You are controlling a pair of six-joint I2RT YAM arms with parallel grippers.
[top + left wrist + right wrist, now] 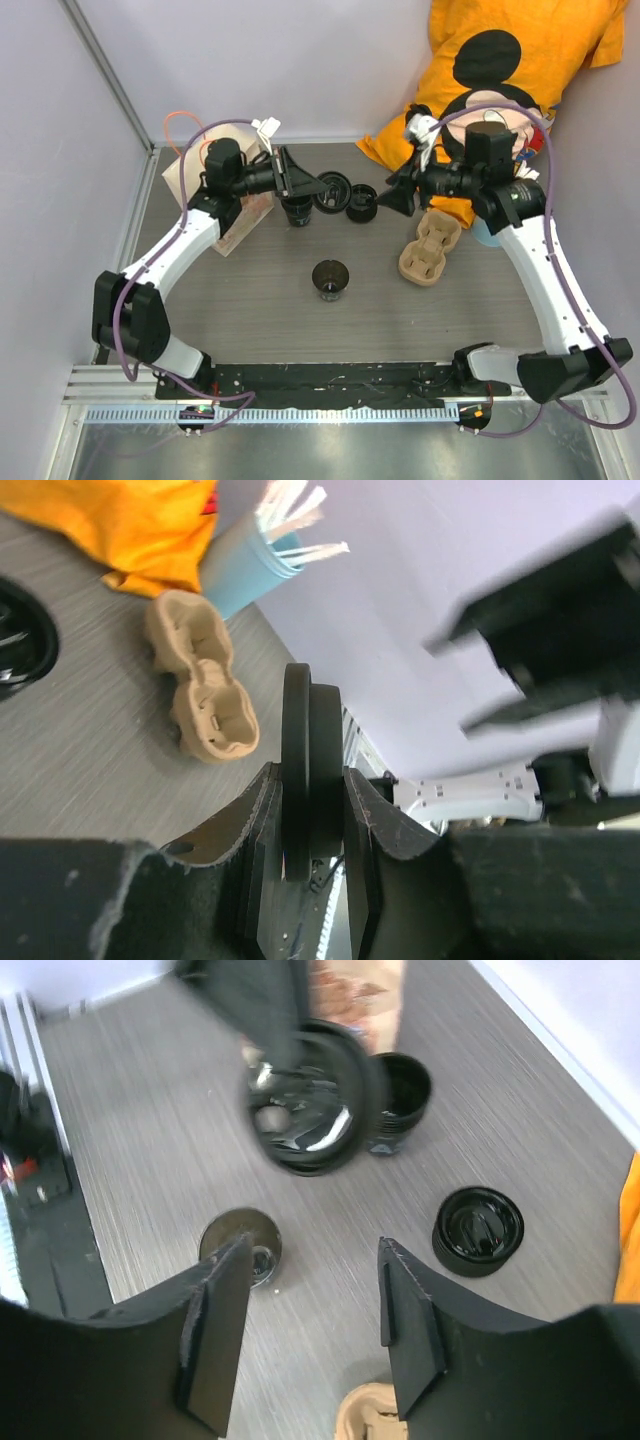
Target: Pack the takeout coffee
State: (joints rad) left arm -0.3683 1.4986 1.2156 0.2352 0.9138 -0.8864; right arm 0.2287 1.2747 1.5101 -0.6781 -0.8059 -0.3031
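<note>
Two fingers of the left end effector (310,776) are clenched on a black lid (298,730), which is held tilted above the surface (260,310) with its hollow side turned towards the right arm. Just beside that lid, a little nearer the left arm, a black cup (297,211) stands upright with its mouth uncovered, and the brown paper bag (245,216) sits right behind it, under the left wrist. On the other side of the held lid a second black lid (362,203) lies flat on the surface. Facing it, the right end effector (315,1260) hangs released, its fingers spread wide with nothing between them, high above the second lid and clear of it. Nearer the arm bases, well apart from both end effectors, another black cup (330,279) stands alone and lidless, dark inside. The beige cup carrier (430,248) lies below the right wrist, a light blue cup of white straws (245,565) stands just behind it, and an orange shirt (520,60) is bunched in the far right corner
</note>
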